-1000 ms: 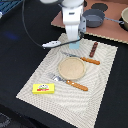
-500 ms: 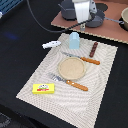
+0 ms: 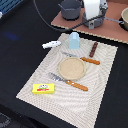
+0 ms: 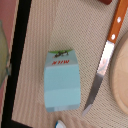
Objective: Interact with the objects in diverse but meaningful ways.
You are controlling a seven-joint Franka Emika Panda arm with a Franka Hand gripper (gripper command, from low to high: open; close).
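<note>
From the exterior view's left, we first find the flat yellow rectangular packet with red print [image 3: 43,89] lying on the near left part of the beige woven placemat [image 3: 102,95]. Further back, the small white oblong piece [image 3: 51,44] lies across the placemat's left edge, near its far left corner. Beside it to the right, the pale-blue faceted carton-like block [image 3: 74,40] stands upright at the placemat's far edge; in the wrist view we read red lettering and a green mark on its top [image 4: 62,80].

At the middle of the placemat sits the tan round plate [image 3: 71,68], with an orange-handled fork [image 3: 69,81] on its near side and an orange-handled knife [image 3: 82,58] on its far side. To the right of the block, the dark-brown stick [image 3: 94,49] lies on the placemat, near the knife's handle.

Our gripper [image 3: 93,19] hangs above the brown board [image 3: 111,30] behind the placemat, apart from every object; we cannot tell whether its fingers are apart or together.
</note>
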